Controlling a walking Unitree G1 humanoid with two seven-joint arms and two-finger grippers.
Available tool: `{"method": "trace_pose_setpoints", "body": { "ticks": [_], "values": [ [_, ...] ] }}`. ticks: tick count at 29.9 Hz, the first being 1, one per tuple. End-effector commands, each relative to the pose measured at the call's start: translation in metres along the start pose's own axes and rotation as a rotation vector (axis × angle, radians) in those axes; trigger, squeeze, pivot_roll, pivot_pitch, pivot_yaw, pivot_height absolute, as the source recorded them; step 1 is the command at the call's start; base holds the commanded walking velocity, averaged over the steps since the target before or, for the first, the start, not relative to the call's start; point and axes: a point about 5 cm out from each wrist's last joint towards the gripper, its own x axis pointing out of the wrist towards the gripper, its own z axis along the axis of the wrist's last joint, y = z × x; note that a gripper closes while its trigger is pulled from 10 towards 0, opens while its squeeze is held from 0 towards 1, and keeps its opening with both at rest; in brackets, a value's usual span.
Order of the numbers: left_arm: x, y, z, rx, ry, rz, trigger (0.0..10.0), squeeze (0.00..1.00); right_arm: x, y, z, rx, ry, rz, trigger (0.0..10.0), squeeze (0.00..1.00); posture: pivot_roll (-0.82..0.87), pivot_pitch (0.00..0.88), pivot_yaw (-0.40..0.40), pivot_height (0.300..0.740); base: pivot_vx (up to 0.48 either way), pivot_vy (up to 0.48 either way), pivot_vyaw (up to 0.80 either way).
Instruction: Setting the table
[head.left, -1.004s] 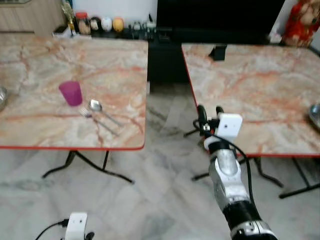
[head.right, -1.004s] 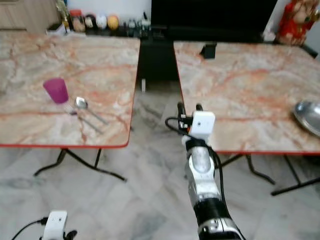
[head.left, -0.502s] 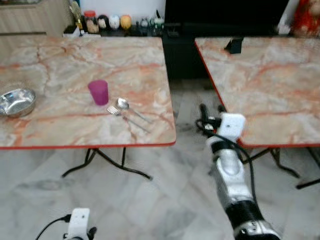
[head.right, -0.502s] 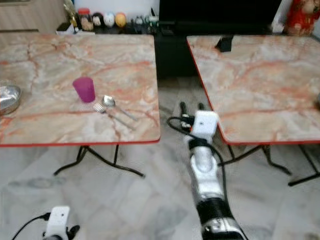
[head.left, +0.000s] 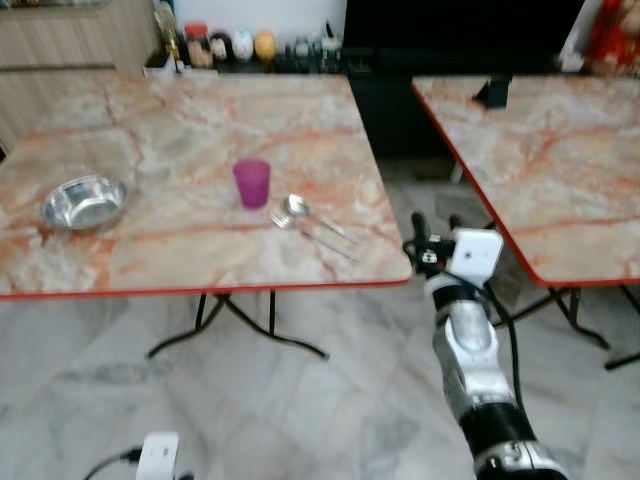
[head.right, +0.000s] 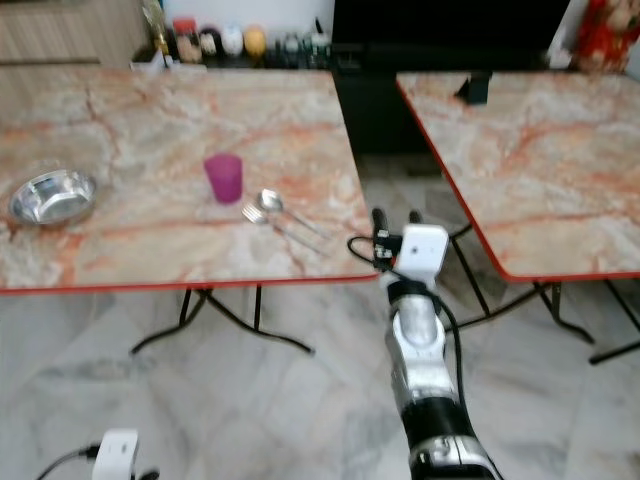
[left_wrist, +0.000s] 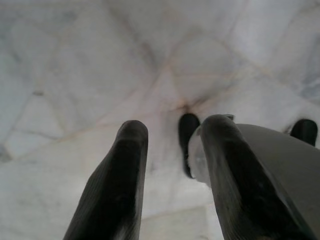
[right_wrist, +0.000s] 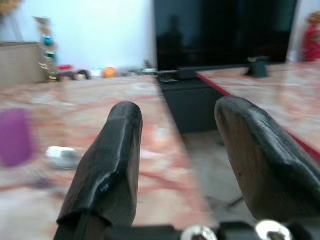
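Observation:
A purple cup (head.left: 252, 183) stands on the left marble table (head.left: 170, 120). Just right of it lie a spoon (head.left: 297, 208) and a fork (head.left: 312, 234), side by side. A steel bowl (head.left: 84, 203) sits near the table's left end. My right gripper (head.left: 436, 228) is held out above table height, just off the table's front right corner; it is open and empty. In the right wrist view the cup (right_wrist: 15, 136) and spoon (right_wrist: 62, 155) appear blurred beyond the fingers. My left gripper (left_wrist: 170, 135) hangs low over the floor, open and empty.
A second marble table (head.left: 560, 150) stands to the right, with a gap of tiled floor (head.left: 330, 400) between the two. Jars and bottles (head.left: 225, 45) line a dark cabinet behind the tables. Folding metal legs (head.left: 240, 325) stand under the left table.
The whole view has swung left, so the left table sits more central and the steel bowl has come into view. My right gripper now stands by that table's front right corner.

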Motion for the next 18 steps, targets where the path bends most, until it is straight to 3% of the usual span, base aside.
{"method": "trace_pose_setpoints", "body": {
  "ticks": [1, 8, 18],
  "values": [
    [0.000, -0.002, 0.001, -0.002, -0.009, -0.008, 10.0, 0.00, 0.001, 0.001, 0.003, -0.006, -0.008, 0.009, 10.0, 0.00, -0.03, 0.000, -0.046, 0.740, 0.000, 0.330, 0.00],
    [0.000, -0.002, 0.001, -0.001, -0.008, -0.007, 10.0, 0.00, 0.002, 0.002, 0.003, -0.005, -0.010, 0.016, 10.0, 0.00, -0.03, 0.000, -0.050, 0.740, 0.000, 0.329, 0.00],
    [0.006, -0.014, 0.020, 0.008, -0.027, -0.018, 10.0, 0.00, 0.002, 0.004, 0.002, -0.001, -0.008, 0.027, 10.0, 0.00, -0.03, 0.000, -0.050, 0.740, 0.000, 0.326, 0.00]
  ]
}}
